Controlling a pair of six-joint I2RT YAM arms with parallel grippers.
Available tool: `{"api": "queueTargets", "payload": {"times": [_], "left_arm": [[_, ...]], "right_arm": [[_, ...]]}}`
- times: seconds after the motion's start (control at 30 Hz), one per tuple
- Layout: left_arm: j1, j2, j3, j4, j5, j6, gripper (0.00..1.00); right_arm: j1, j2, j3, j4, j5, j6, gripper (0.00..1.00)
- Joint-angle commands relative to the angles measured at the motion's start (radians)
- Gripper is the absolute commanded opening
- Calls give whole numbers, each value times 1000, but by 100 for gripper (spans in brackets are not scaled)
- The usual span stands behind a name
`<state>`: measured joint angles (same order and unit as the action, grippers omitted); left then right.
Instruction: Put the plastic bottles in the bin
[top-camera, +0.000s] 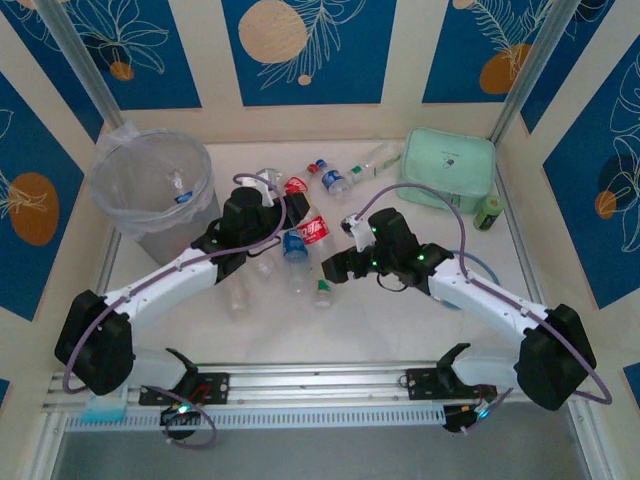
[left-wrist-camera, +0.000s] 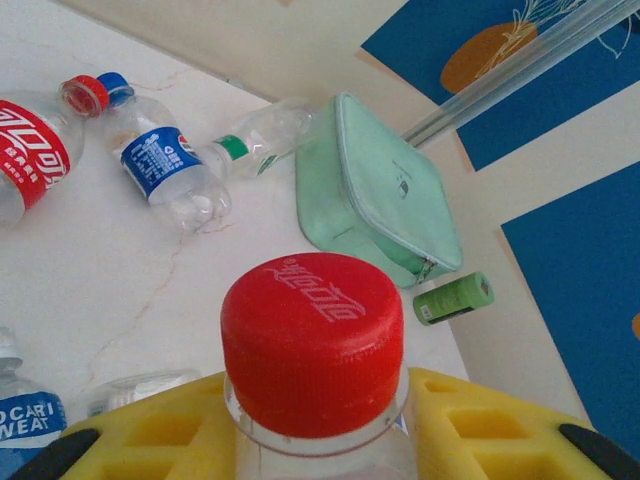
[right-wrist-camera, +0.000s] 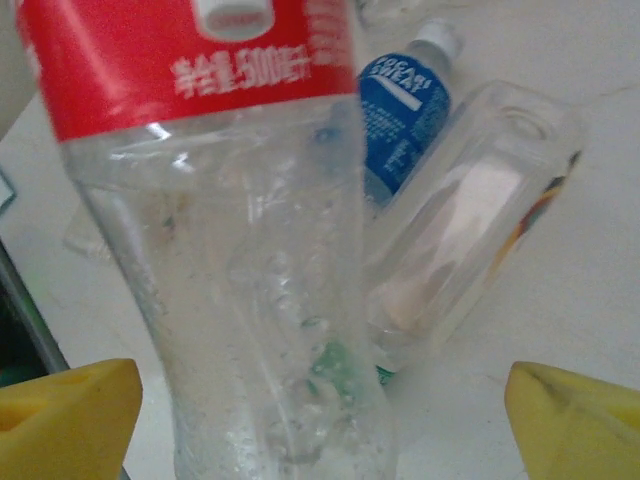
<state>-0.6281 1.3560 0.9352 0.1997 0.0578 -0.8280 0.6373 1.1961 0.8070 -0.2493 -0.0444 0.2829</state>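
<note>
My left gripper (top-camera: 272, 197) (left-wrist-camera: 315, 435) is shut on the neck of a clear bottle with a red cap (left-wrist-camera: 313, 340) (top-camera: 296, 185), right of the bin (top-camera: 150, 185), a round grey one lined with a clear bag. My right gripper (top-camera: 335, 266) (right-wrist-camera: 320, 420) is open, its yellow fingers (right-wrist-camera: 575, 415) wide apart around the lower part of a red-labelled bottle (right-wrist-camera: 220, 200) (top-camera: 313, 230), with a gap on the right side. A blue Pocari bottle (right-wrist-camera: 400, 110) (top-camera: 295, 245) and a clear square bottle (right-wrist-camera: 470, 220) lie behind it. More bottles (left-wrist-camera: 165, 170) lie farther back.
A mint green zip case (top-camera: 452, 165) (left-wrist-camera: 385, 195) sits at the back right, with a small green can (top-camera: 489, 211) (left-wrist-camera: 455, 298) beside it. A clear bottle (left-wrist-camera: 260, 135) rests against the case. Patterned walls enclose the table on three sides.
</note>
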Motion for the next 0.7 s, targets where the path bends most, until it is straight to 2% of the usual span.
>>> {"api": "queueTargets", "payload": {"times": [0.0, 0.13, 0.2, 0.3, 0.4, 0.67], "left_arm": [[-5, -26, 76, -53, -7, 57, 18], [22, -75, 209, -193, -21, 165, 16], [49, -97, 293, -265, -9, 209, 12], [81, -104, 445, -397, 0, 286, 0], [131, -105, 590, -530, 8, 346, 0], [426, -127, 812, -714, 76, 412, 0]], "right_arm": [[-21, -62, -28, 21, 83, 33, 97], [-108, -54, -48, -13, 150, 147, 98], [-162, -44, -70, -4, 102, 190, 98], [-227, -25, -108, 47, 17, 229, 97], [-256, -6, -123, 79, -16, 243, 98], [-281, 11, -163, 169, -76, 291, 100]]}}
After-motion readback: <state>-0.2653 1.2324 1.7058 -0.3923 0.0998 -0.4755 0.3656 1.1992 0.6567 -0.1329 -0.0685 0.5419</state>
